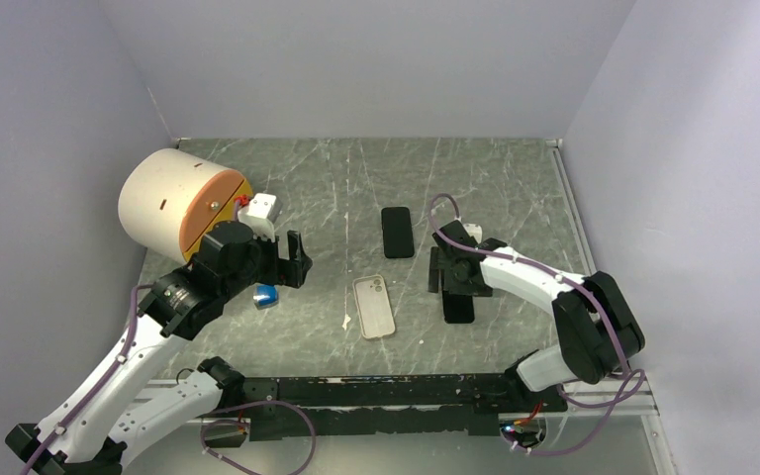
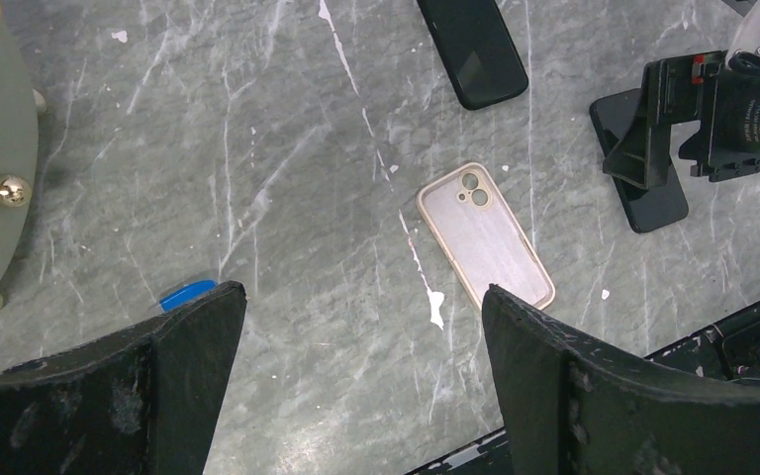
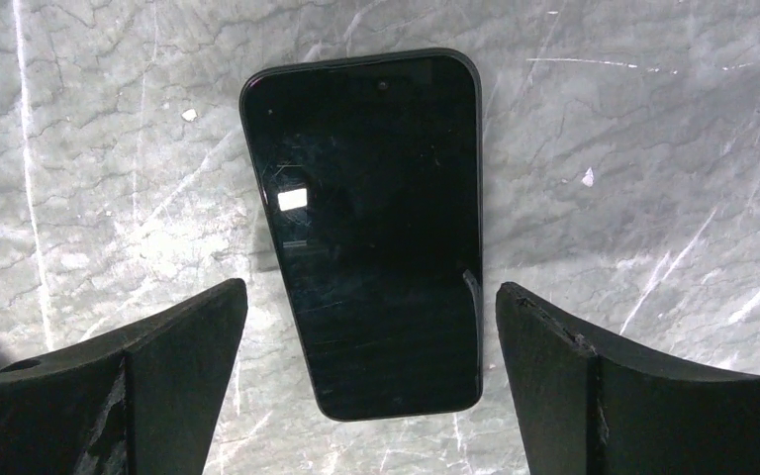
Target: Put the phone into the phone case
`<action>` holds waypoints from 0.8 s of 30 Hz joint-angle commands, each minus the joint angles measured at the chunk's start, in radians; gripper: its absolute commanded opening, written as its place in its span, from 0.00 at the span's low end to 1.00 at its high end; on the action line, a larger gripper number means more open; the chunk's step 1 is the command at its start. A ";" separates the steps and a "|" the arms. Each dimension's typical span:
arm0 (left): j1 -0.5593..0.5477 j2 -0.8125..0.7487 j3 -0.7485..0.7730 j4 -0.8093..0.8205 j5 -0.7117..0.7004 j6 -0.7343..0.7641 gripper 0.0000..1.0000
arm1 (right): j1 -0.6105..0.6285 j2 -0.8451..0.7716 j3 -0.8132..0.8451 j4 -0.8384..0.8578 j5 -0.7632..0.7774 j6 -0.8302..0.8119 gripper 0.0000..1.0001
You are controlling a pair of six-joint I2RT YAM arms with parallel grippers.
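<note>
The pale beige phone case lies flat and empty near the table's front middle, camera cutout at its far end; it also shows in the left wrist view. A black phone lies screen up to the case's right. My right gripper is open above its far part, one finger on each side, and holds nothing; the phone fills the gap between them. A second black phone lies farther back. My left gripper is open and empty, left of the case.
A large cream cylinder with an orange face lies at the back left. A small blue object lies under the left gripper. A black rail runs along the front edge.
</note>
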 commanded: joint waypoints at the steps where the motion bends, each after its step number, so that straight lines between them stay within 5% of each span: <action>1: 0.002 0.001 0.000 0.036 -0.004 0.011 0.94 | -0.001 0.021 -0.003 0.040 0.022 -0.024 0.99; 19: 0.002 -0.008 0.002 0.031 -0.002 0.008 0.94 | -0.003 0.051 -0.048 0.104 -0.024 -0.062 0.74; 24: 0.003 -0.020 -0.001 0.033 -0.009 0.006 0.94 | -0.003 0.072 -0.023 0.078 -0.059 -0.087 0.88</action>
